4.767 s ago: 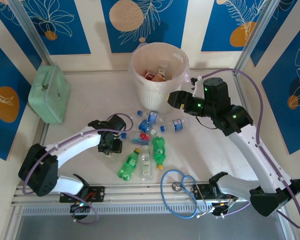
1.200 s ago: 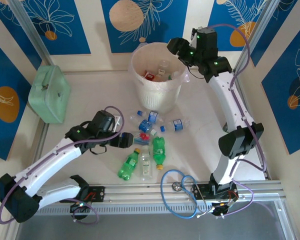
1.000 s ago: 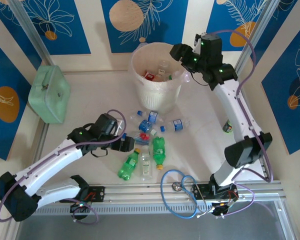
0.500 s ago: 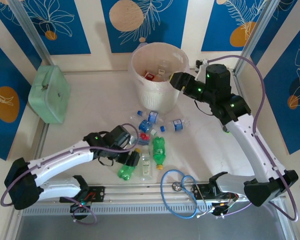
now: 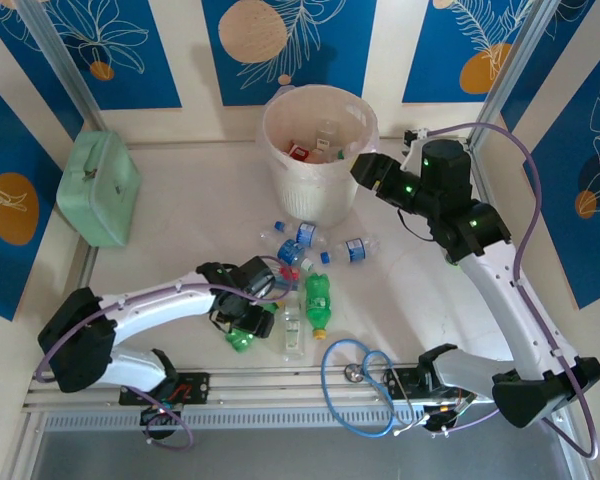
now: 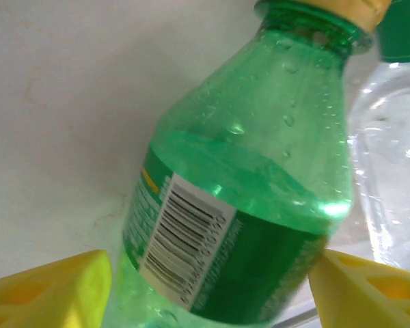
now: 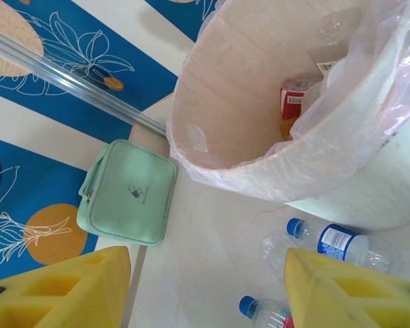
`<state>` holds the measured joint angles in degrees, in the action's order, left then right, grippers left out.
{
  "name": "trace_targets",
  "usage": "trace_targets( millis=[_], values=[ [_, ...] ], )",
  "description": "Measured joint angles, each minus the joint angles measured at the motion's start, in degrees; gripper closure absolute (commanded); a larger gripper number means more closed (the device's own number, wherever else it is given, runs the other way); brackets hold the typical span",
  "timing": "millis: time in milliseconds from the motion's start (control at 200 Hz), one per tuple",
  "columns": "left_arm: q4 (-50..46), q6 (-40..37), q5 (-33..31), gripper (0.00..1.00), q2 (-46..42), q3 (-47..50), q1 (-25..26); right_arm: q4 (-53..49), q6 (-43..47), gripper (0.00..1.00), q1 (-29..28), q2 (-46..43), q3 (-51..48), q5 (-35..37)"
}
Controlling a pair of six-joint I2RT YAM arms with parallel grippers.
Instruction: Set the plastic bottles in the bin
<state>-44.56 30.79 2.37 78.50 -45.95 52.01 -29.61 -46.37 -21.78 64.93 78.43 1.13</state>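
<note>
The left tool (image 5: 244, 322), lower left of centre, straddles a green bottle (image 6: 246, 171) with a yellow cap and a barcode label, lying on the desk (image 5: 170, 215); whether it is pinched I cannot tell. Bare desk lies to the upper left. Other bottles (image 5: 318, 300) cluster mid-frame below the bin (image 5: 280, 150). The right tool (image 5: 365, 170), spread and empty, hangs at the bin's right rim.

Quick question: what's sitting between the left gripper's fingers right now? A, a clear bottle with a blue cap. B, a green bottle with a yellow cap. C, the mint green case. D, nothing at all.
B: the left wrist view shows the green bottle, yellow cap at the top, lying between the left gripper's yellow fingers.
</note>
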Motion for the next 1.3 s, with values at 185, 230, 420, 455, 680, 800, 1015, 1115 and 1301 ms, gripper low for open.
trace_targets(
  millis=[185,230,420,455,680,800,1015,1115,1301],
  values=[
    [0.8,-1.0,-1.0,0.38,1.9,0.5,0.0,-0.1,-0.6,0.38,0.1,-0.8,-1.8,0.0],
    [0.8,-1.2,-1.0,0.40,1.9,0.5,0.0,-0.1,-0.7,0.38,0.2,-1.2,-2.3,0.0],
    [0.8,-1.3,-1.2,0.43,1.7,0.5,0.0,-0.5,-1.1,0.38,0.7,-3.3,-3.6,0.0],
    [0.9,-1.3,-1.4,0.44,1.5,0.5,0.0,-0.6,-1.3,0.38,0.7,-3.5,-3.7,0.0],
    [0.8,-1.3,-4.9,0.47,-2.9,-0.6,0.0,-0.8,-2.1,0.38,0.7,-3.8,-4.3,-1.1],
    [-1.8,-2.8,-7.0,0.46,-5.9,-5.6,0.0,-1.0,-2.6,0.38,0.2,-3.8,-4.9,-2.5],
    [-3.0,-7.6,-6.7,0.42,-8.3,-21.0,0.0,-0.7,-3.4,0.38,-5.3,-1.9,-5.5,-6.7],
    [-2.6,-9.6,-4.9,0.41,-8.3,-26.0,0.0,-0.2,-3.4,0.38,-8.0,0.4,-5.5,-9.0],
    [-2.6,-11.8,-1.0,0.41,-8.3,-28.9,0.0,0.5,-3.4,0.37,-11.0,3.0,-5.9,-10.6]
  ],
)
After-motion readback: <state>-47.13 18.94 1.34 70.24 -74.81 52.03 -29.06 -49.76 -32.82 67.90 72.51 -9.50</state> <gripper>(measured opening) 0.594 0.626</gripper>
